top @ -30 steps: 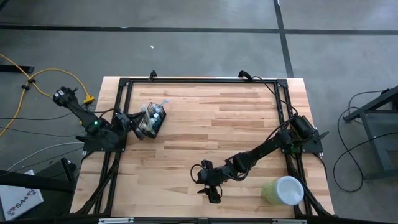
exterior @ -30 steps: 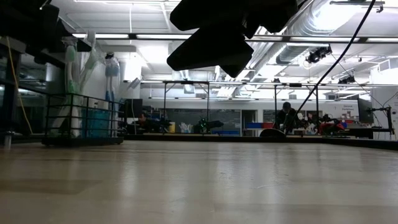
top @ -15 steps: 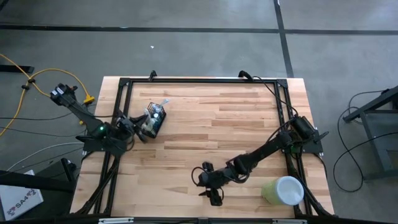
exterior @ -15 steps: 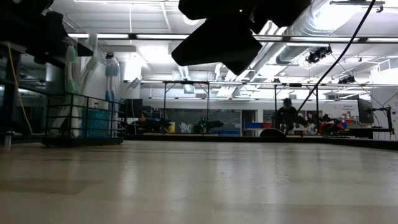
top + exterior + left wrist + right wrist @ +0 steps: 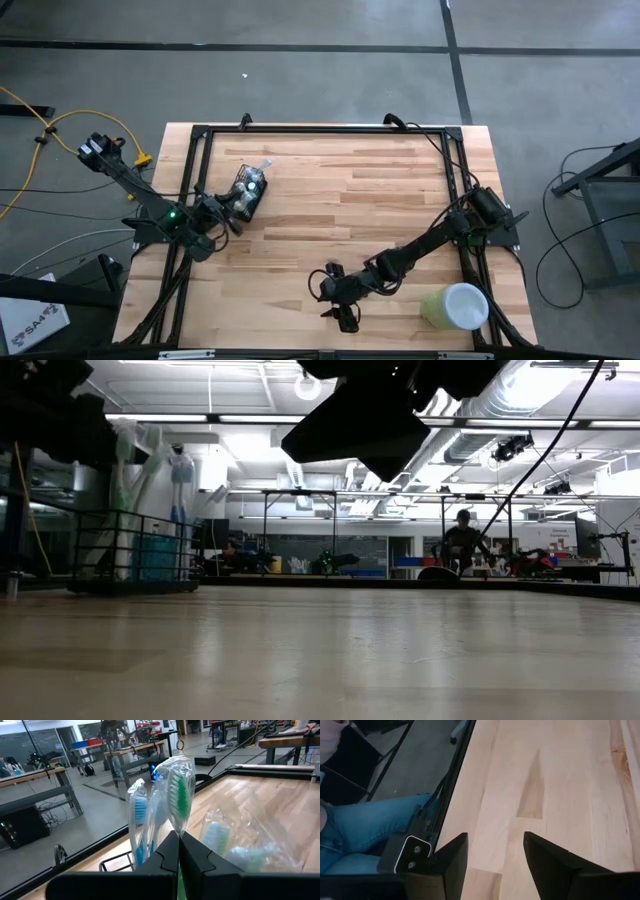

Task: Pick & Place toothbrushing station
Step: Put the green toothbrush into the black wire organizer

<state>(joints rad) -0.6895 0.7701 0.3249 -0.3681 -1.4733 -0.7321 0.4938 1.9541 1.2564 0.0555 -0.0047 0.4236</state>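
The toothbrushing station (image 5: 249,190), a small black wire holder with wrapped toothbrushes (image 5: 175,795) upright in it, stands on its base at the table's far left (image 5: 133,555). My left gripper (image 5: 228,211) is shut and level on the station's near left side, its tips (image 5: 179,851) up against the brushes. My right gripper (image 5: 343,316) hangs open above bare wood near the table's near edge (image 5: 495,855), touching nothing. My left gripper comes level from the table's left, and its shut fingertips (image 5: 170,851) meet the clear wrap of the green-bristled toothbrush (image 5: 178,827). I cannot tell whether they pinch the wrap or only rest against it. The station stays on the table.
A pale green cup with a white inside (image 5: 455,305) sits at the near right corner. A black frame (image 5: 320,129) runs around the table's edges. A person's jeans (image 5: 365,830) show just beyond the near edge. Bare wood fills the middle.
My left arm has sunk, and its gripper has shifted a little toward the table's near and right side, staying shut beside the station. The station has kept its place.
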